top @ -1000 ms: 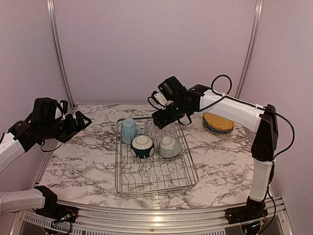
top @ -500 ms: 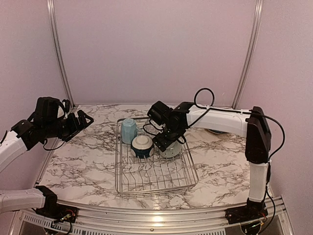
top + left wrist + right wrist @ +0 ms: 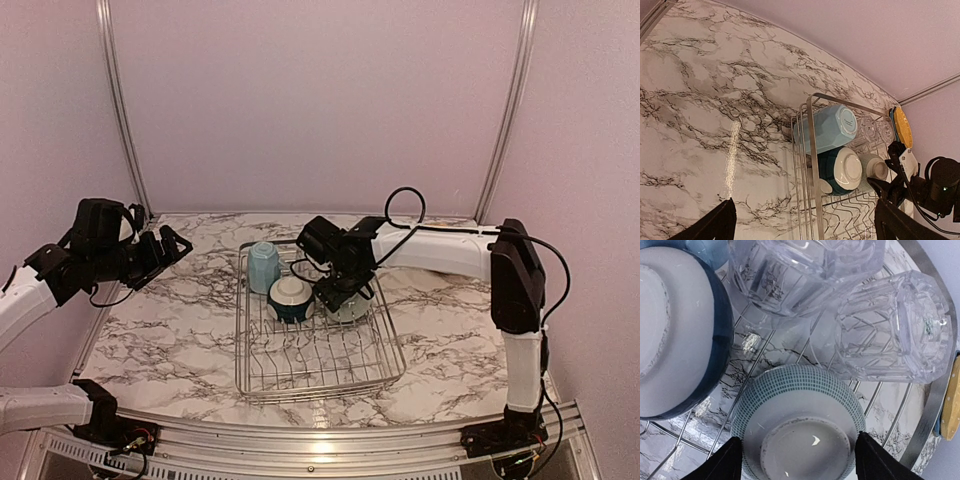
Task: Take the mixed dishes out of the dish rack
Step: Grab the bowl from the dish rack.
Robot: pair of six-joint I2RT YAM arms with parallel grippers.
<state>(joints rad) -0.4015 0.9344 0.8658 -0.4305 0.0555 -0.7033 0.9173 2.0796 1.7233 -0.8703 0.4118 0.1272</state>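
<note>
light: soft, even | glare: streak on marble table point(image 3: 733, 150) (overhead source) | focus: sharp

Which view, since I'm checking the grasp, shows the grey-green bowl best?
Right wrist: the grey-green bowl fills the lower frame, upside down, with the right claw straddling it. Top external shows only a sliver under that claw; left wrist shows it small and far.

Twin white-and-black arms, black tools.
The left arm point(image 3: 70, 265) and right arm point(image 3: 440, 250) wear white shells between black joints; black cables point(image 3: 405, 190) loop off the right one. The left tool point(image 3: 172, 243) and right tool point(image 3: 340, 292) are black, with wedge-shaped fingers point(image 3: 722, 462).
</note>
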